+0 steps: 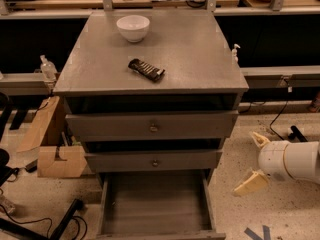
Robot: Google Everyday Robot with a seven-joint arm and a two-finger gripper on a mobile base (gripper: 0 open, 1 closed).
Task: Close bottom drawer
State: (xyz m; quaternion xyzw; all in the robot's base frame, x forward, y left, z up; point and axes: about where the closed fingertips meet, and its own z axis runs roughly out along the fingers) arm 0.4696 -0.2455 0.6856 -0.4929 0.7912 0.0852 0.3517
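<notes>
The bottom drawer (155,204) of the grey cabinet is pulled far out, and I look down into its empty grey box. Its front panel lies at the lower frame edge and its knob is out of view. My gripper (254,161) reaches in from the right at the height of the drawer, a short way right of the drawer's right side. It is open, with two cream fingers (251,182) spread apart and nothing between them.
The top drawer (152,126) and the middle drawer (154,160) stand slightly out. On the cabinet top (200,54) are a white bowl (133,27) and a dark snack bar (146,69). Cardboard boxes (57,156) sit on the floor to the left. Cables lie at the bottom left.
</notes>
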